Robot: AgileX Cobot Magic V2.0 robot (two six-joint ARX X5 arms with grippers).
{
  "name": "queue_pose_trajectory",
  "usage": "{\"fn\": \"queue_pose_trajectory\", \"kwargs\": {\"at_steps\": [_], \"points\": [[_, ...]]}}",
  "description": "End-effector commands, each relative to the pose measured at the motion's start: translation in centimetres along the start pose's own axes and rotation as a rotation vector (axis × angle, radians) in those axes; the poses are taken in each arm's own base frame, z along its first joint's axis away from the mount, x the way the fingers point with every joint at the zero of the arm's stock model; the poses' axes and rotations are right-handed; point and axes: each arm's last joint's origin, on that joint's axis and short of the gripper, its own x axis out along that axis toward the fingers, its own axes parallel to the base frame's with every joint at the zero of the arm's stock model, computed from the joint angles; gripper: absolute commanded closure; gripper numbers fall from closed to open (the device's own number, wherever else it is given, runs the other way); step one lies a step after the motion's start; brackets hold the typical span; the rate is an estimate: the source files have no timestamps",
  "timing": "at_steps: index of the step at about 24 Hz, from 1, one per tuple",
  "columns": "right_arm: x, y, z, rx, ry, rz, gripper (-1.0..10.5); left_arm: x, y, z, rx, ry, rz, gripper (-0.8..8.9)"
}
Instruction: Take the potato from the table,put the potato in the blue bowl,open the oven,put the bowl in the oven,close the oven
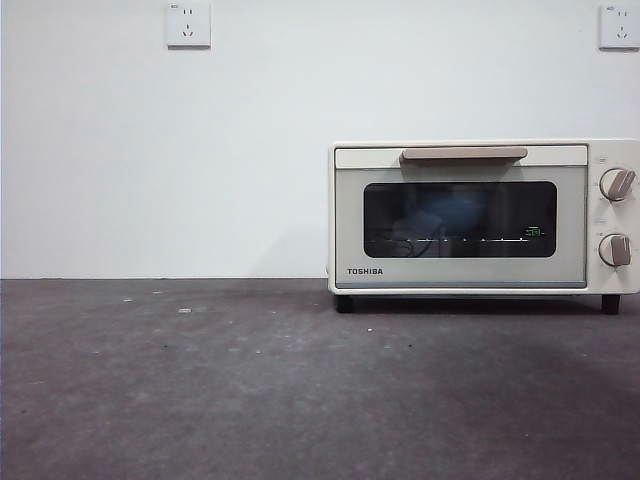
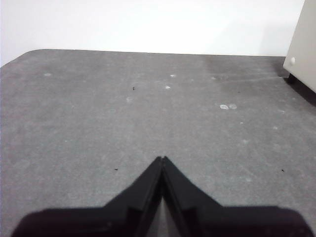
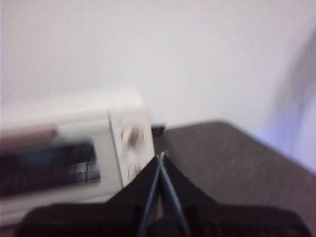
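Note:
The cream-white oven (image 1: 484, 217) stands at the right of the table (image 1: 200, 380) with its door closed and its beige handle (image 1: 463, 154) across the top. Through the dark glass I make out the blue bowl (image 1: 452, 212) inside; the potato is hidden. My left gripper (image 2: 162, 159) is shut with nothing in it, low over bare table, with the oven's corner (image 2: 302, 47) off to one side. My right gripper (image 3: 161, 156) is also shut and holds nothing; it hangs in front of the oven (image 3: 74, 143), near its knobs (image 3: 131, 134). That picture is blurred. Neither arm shows in the front view.
A white wall runs behind the table, with two sockets (image 1: 188, 24) high up. Pale flecks (image 2: 227, 106) dot the dark grey surface. The table's far rounded corner (image 2: 19, 55) shows in the left wrist view.

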Motion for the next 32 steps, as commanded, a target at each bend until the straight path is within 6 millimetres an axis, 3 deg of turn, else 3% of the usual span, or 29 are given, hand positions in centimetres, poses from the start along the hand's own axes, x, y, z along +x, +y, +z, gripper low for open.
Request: {"fn": "queue_pose_trajectory", "kwargs": {"at_steps": [1, 8, 32], "points": [[-0.3, -0.1, -1.2, 0.016, -0.028, 0.033, 9.5, 0.1, 0.0, -0.3, 0.007, 0.004, 0.001, 8.18], [-0.2, 0.0, -3.8, 0.013, 0.048, 0.085, 9.5, 0.1, 0.0, -0.3, 0.007, 0.009, 0.002, 8.18], [-0.7, 0.6, -5.8, -0.117, 0.251, 0.165, 9.5, 0.1, 0.0, -0.3, 0.007, 0.009, 0.001, 8.18]]}}
